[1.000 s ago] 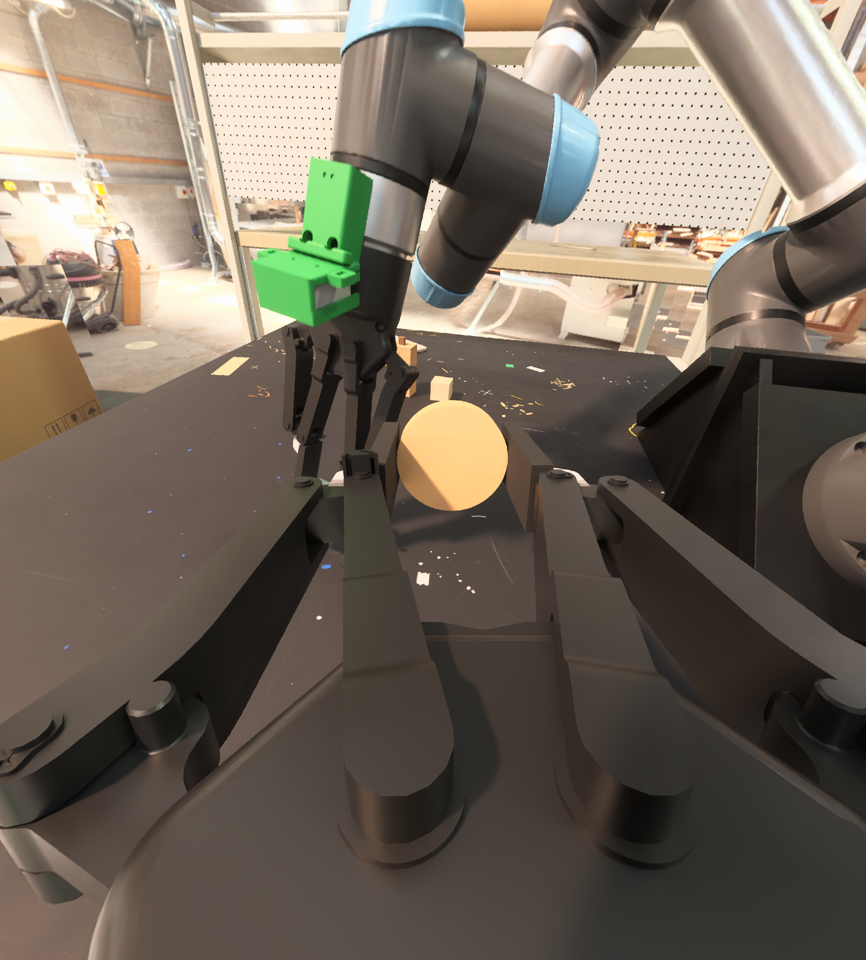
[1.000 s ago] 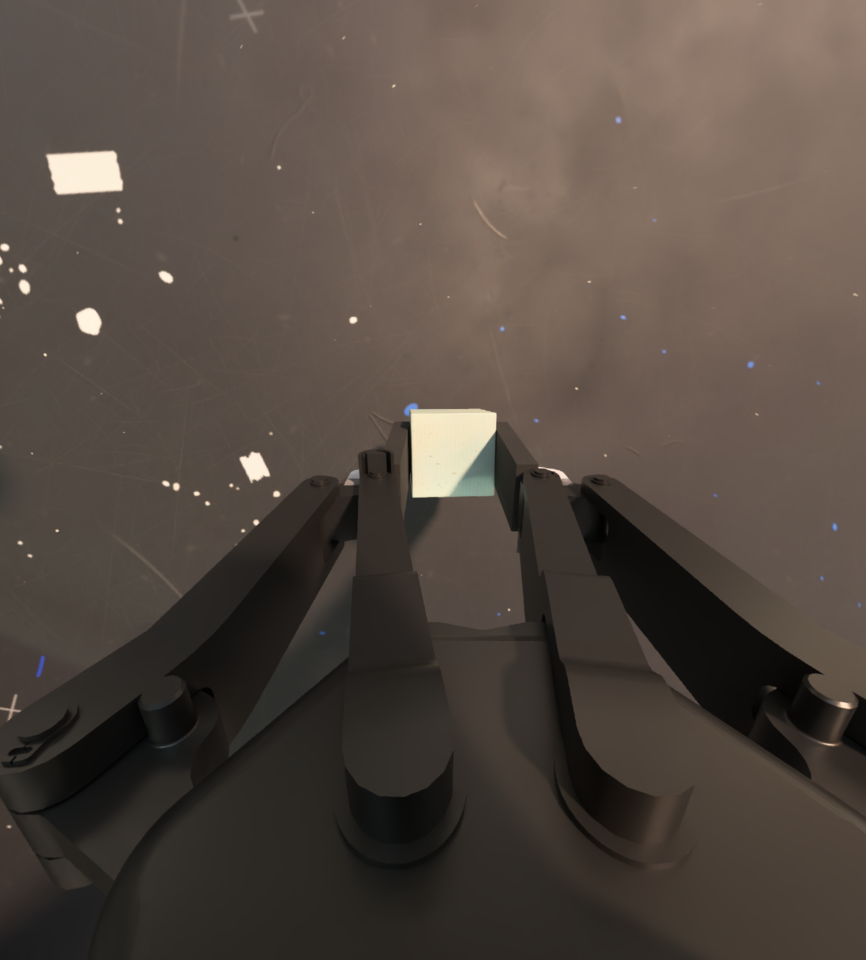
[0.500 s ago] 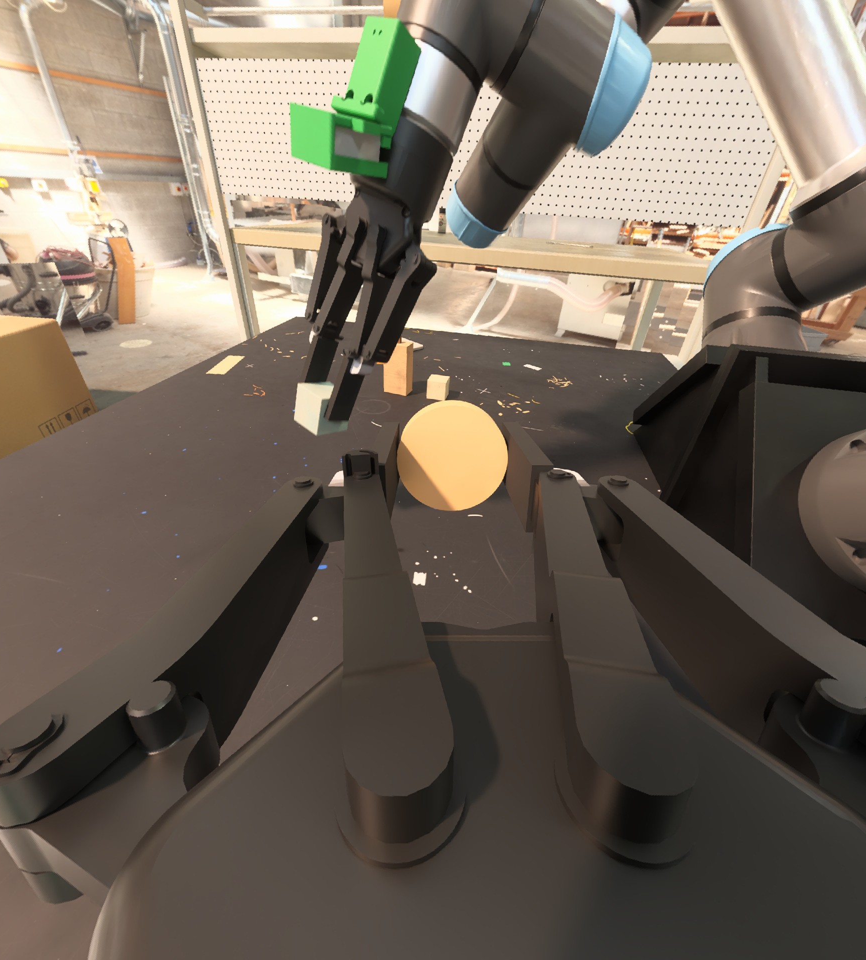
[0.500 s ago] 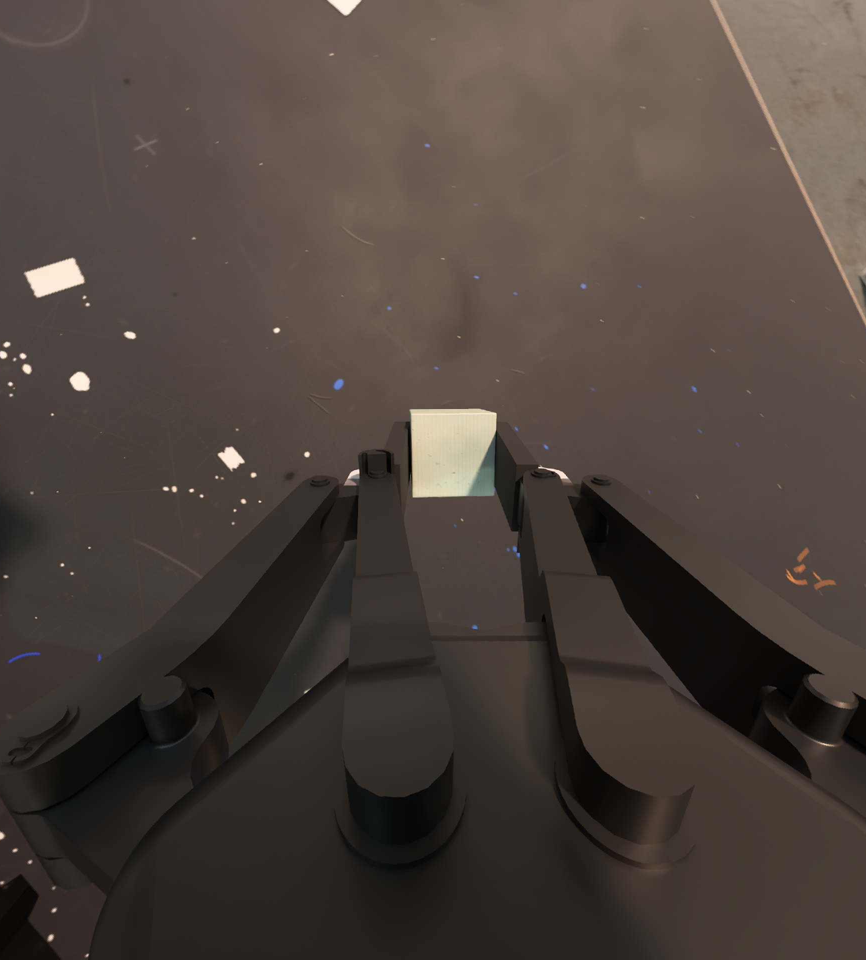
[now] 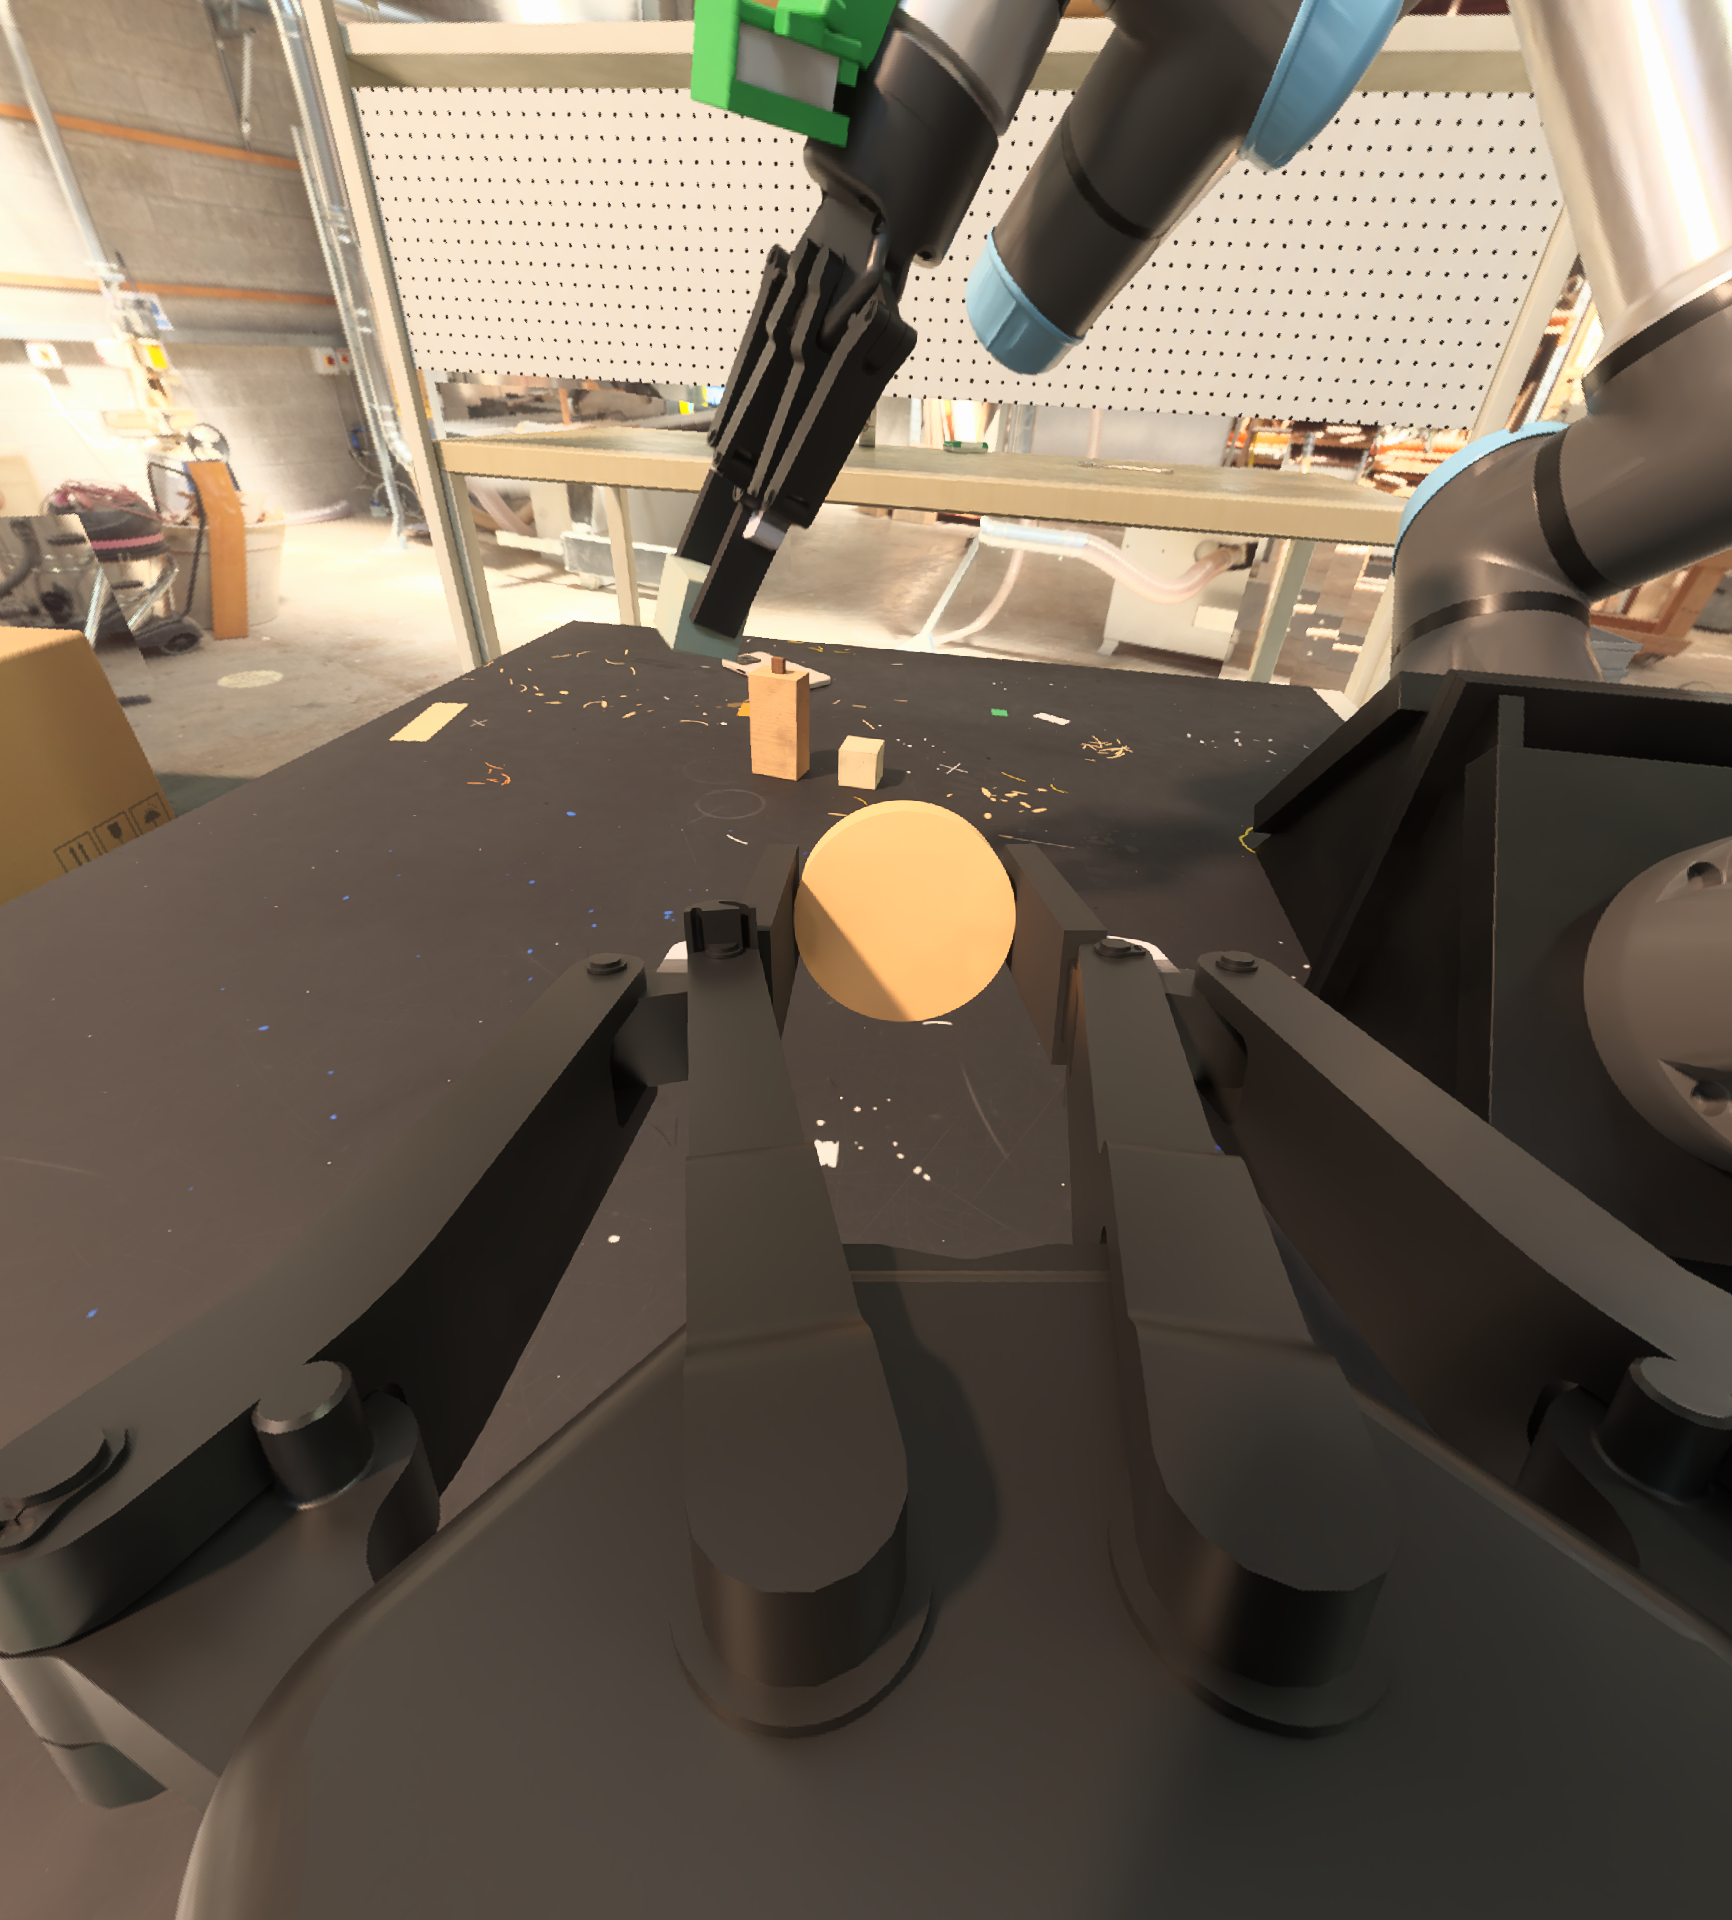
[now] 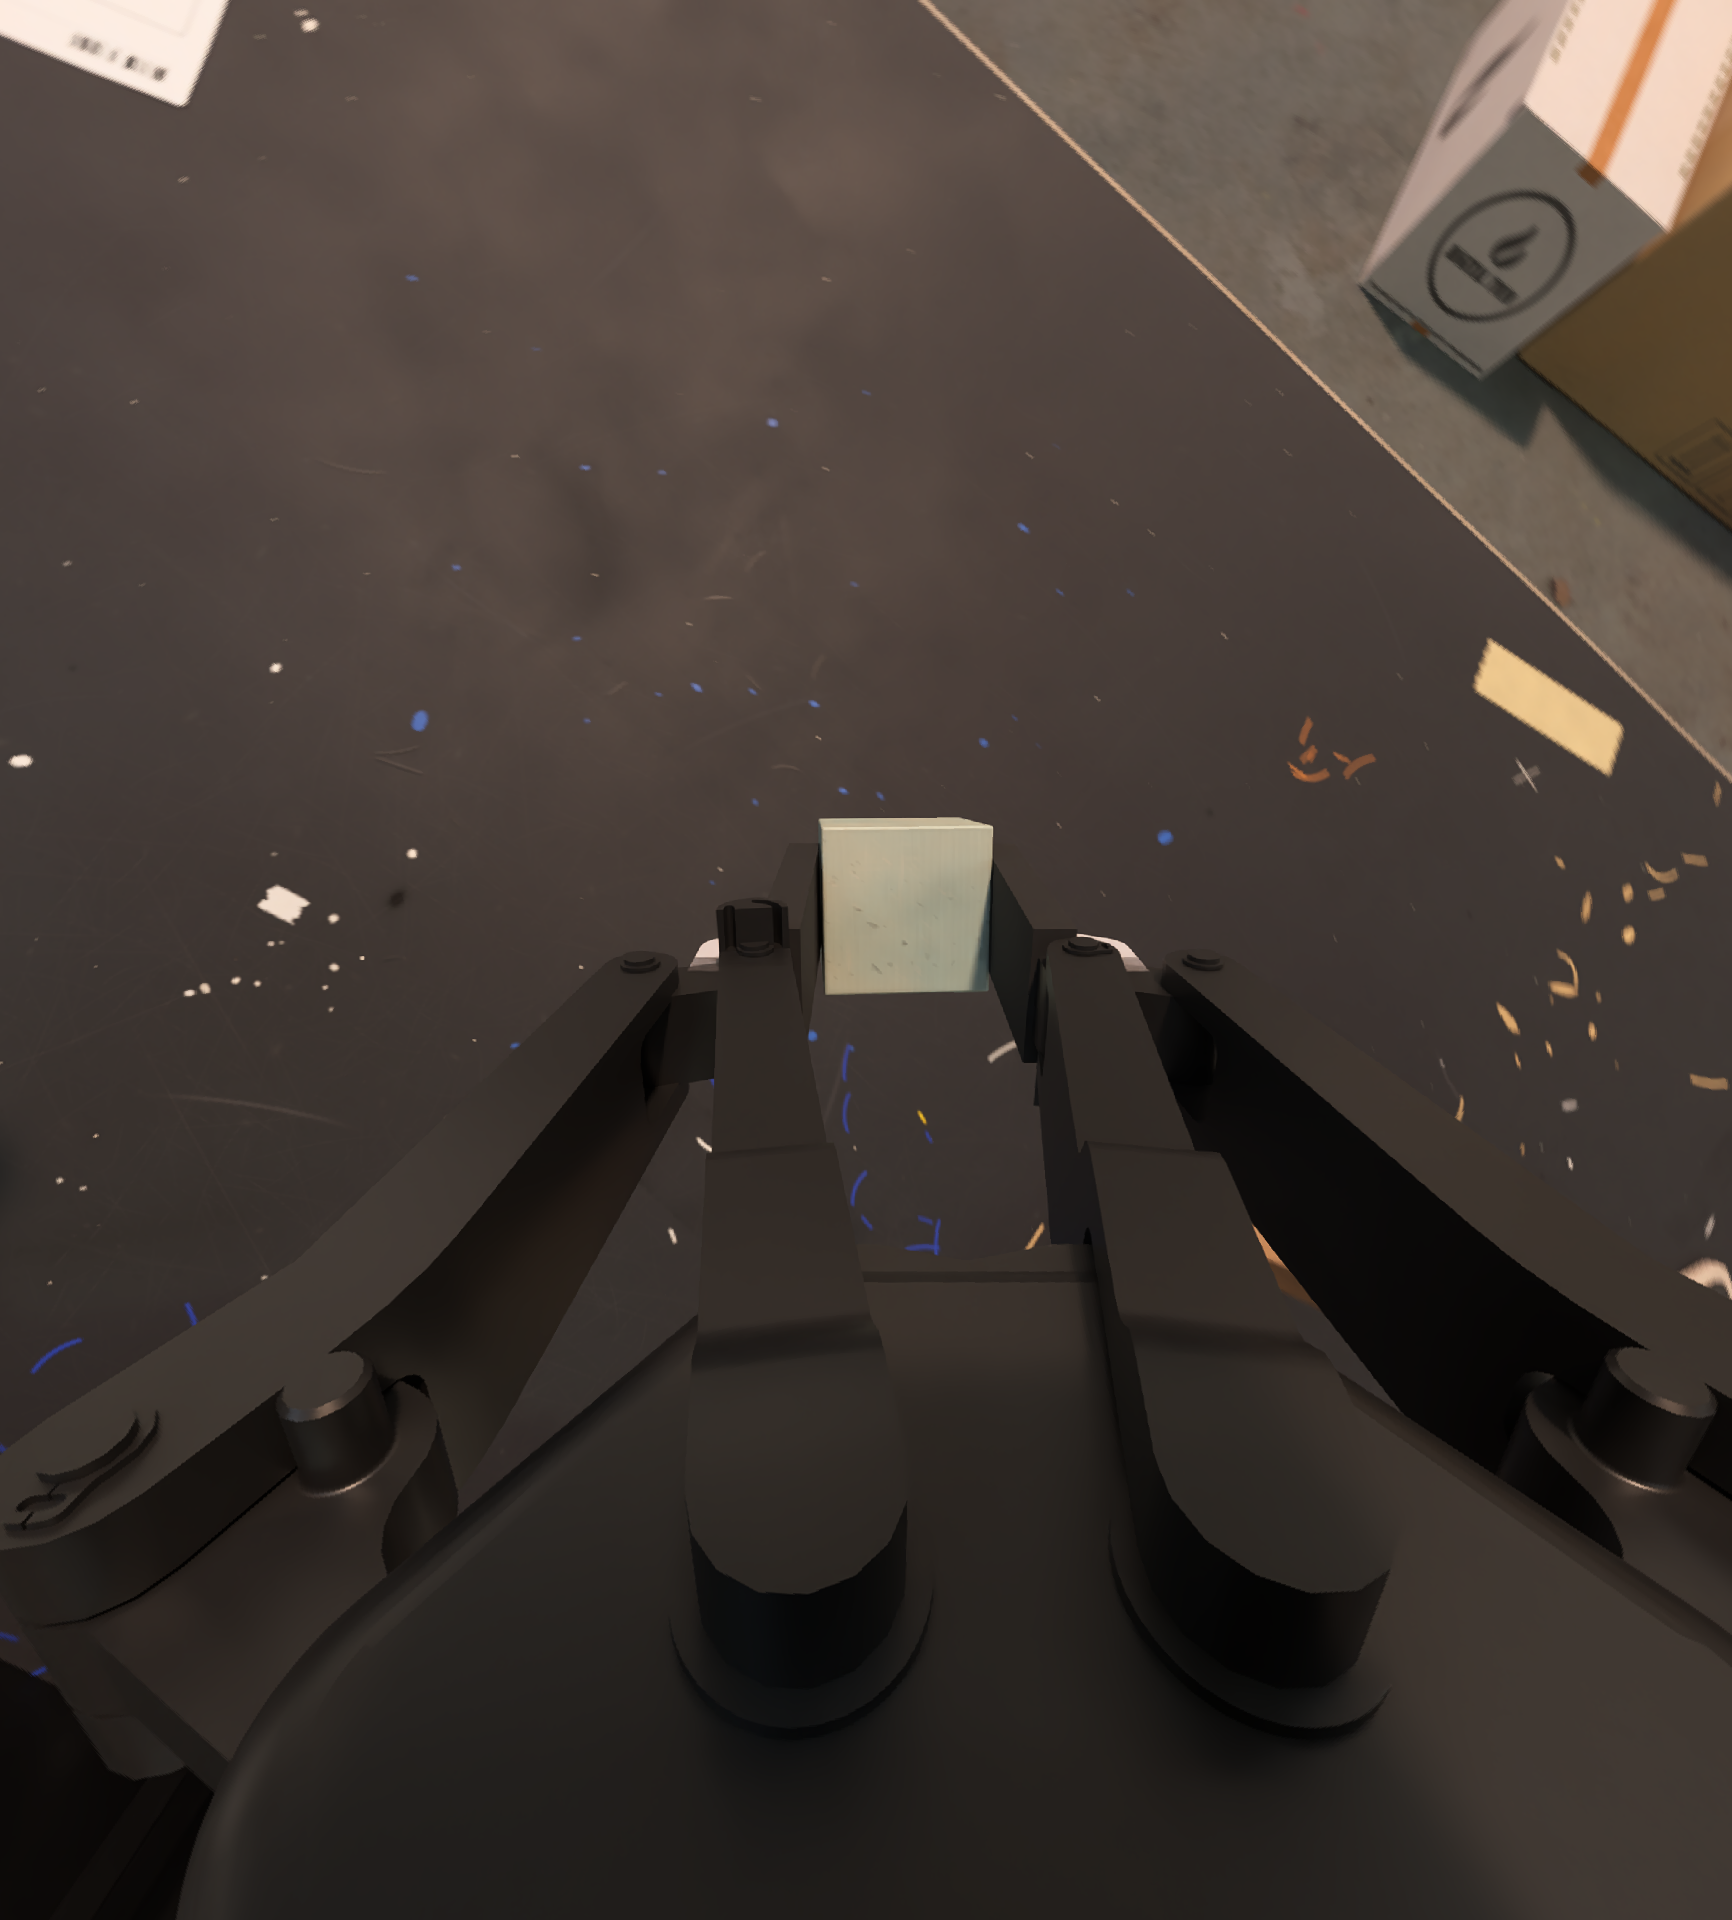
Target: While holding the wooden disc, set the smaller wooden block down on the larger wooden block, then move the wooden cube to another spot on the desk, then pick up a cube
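Note:
My left gripper [image 5: 906,914] is shut on the round wooden disc [image 5: 903,910] and holds it above the dark desk [image 5: 322,935]. My right gripper [image 6: 906,904] is shut on a pale green cube [image 6: 903,904] and holds it well above the desk. In the left wrist view the right gripper [image 5: 711,613] hangs high at the far side with the pale cube [image 5: 677,615] at its tips. Beyond the disc, a tall wooden block [image 5: 779,723] with a small dark piece on top stands upright. A small light wooden cube [image 5: 860,761] sits just right of it.
A dark robot base housing [image 5: 1568,987] stands at the right. Cardboard boxes [image 6: 1672,260] sit on the floor beyond the desk edge [image 6: 1361,416]; one box [image 5: 0,769] shows at the left. A white sheet [image 6: 83,42] lies on the desk. Wood shavings [image 6: 1620,935] are scattered about.
My right gripper has risen from the desk with the pale green cube and swung toward the far edge. My left gripper and the disc have moved only slightly.

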